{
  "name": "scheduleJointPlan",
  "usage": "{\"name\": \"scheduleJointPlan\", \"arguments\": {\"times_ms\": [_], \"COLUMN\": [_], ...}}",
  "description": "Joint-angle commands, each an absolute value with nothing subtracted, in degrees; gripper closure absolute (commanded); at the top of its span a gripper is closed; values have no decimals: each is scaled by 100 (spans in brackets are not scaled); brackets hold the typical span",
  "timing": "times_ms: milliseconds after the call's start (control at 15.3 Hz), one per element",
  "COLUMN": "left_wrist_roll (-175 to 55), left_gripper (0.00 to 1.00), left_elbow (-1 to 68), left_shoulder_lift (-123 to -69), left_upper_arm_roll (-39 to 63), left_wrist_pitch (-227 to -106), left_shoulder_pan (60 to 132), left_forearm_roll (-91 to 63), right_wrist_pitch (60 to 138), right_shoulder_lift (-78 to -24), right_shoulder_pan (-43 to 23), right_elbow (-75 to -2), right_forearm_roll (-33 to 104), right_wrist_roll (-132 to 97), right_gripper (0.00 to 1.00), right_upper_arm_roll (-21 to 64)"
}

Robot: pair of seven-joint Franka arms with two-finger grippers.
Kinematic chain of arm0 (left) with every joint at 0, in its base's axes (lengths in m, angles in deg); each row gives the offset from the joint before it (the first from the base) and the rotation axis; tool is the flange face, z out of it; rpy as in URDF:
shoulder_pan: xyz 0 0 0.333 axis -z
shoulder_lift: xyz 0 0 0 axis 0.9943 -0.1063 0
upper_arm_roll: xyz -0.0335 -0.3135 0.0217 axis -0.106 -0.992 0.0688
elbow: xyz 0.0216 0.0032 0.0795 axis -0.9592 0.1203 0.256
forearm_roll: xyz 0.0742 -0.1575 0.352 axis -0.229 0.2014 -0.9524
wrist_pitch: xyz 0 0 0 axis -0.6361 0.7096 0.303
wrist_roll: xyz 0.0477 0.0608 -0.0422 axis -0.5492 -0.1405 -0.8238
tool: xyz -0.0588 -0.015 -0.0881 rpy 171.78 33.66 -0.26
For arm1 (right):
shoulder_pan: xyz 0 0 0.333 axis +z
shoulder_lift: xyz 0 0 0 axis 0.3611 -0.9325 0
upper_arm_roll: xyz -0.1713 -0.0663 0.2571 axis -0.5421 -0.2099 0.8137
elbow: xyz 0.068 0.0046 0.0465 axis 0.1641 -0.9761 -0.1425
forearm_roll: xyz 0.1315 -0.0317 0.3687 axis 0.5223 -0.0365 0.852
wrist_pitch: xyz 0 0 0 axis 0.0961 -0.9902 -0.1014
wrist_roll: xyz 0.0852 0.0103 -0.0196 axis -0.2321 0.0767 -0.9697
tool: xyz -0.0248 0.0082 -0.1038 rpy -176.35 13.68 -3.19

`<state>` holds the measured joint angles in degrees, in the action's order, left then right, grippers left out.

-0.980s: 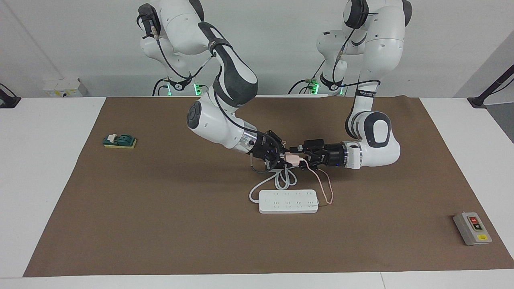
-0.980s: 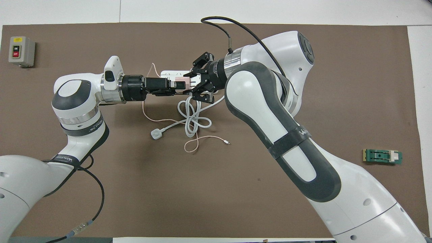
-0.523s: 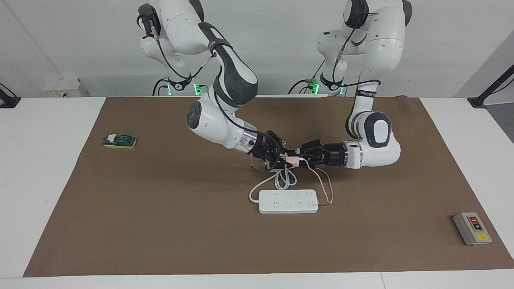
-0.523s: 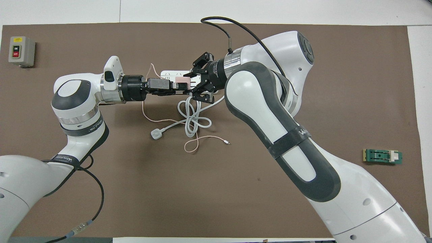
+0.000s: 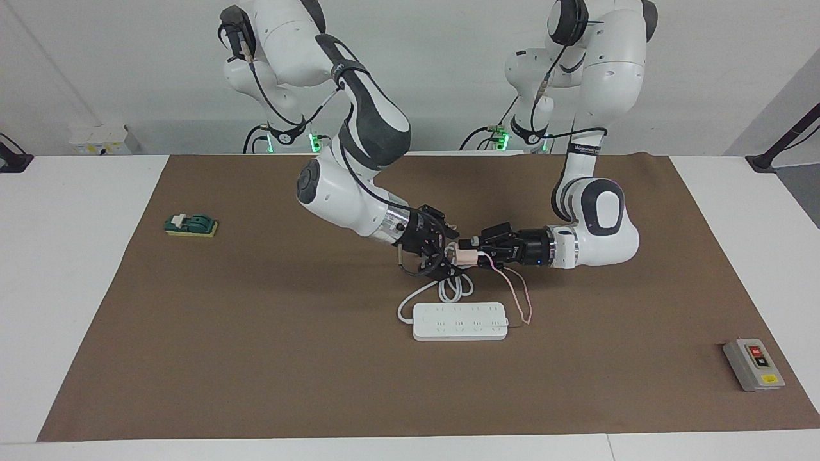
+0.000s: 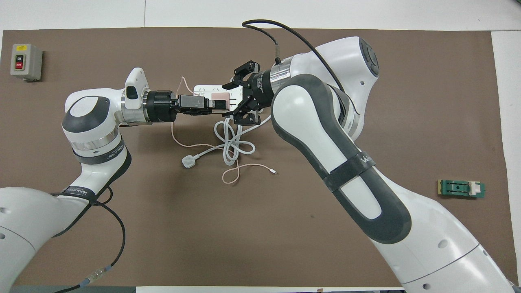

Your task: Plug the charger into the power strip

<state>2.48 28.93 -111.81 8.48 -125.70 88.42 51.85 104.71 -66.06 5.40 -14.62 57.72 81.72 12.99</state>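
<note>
Handover completed above the brown-covered worktop. The left gripper is now pinched on the small pale-pink cube-like charger, having closed within the last second. The right gripper, which gripped the charger a moment ago, has just spread its fingers and stands beside it. The charger hangs in the air over the coiled thick white cord, its thin pink cable trailing to the worktop. The long flat white power strip lies farther from the robots, sockets up, nothing plugged in. Judged from this, the left arm alone must carry and turn the prongs down to a socket.
</note>
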Motion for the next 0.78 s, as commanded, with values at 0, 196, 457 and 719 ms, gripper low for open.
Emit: {"name": "scheduleJointPlan", "arguments": {"times_ms": [0,196,457,719], "left_wrist_roll": [338,189,-146,-469], "left_gripper": [100,100,100,100], "left_elbow": [2889,2670,1854,1317], "left_shoulder_lift": [-11154,-11154,-11242,-11277], "left_upper_arm_roll": [907,951,1144,1136], "left_wrist_pitch": [-12444,-12567,-12882,-13358], "left_shoulder_pan": [8742,8680,8689,8768], "left_forearm_roll": [5090,4590,2757,1032], "right_wrist_pitch": [10278,9979,9268,8442], "right_shoulder_lift": [-6552,-6376,-5946,-5690], "right_shoulder_pan": [372,-129,-745,-1167], "right_elbow": [-1397,-1397,-1397,-1406], "right_forearm_roll": [5657,5465,4656,3655], "right_wrist_roll": [8228,8140,7248,5158], "right_gripper": [0,0,0,0], "right_upper_arm_roll": [1252,1243,1252,1243]}}
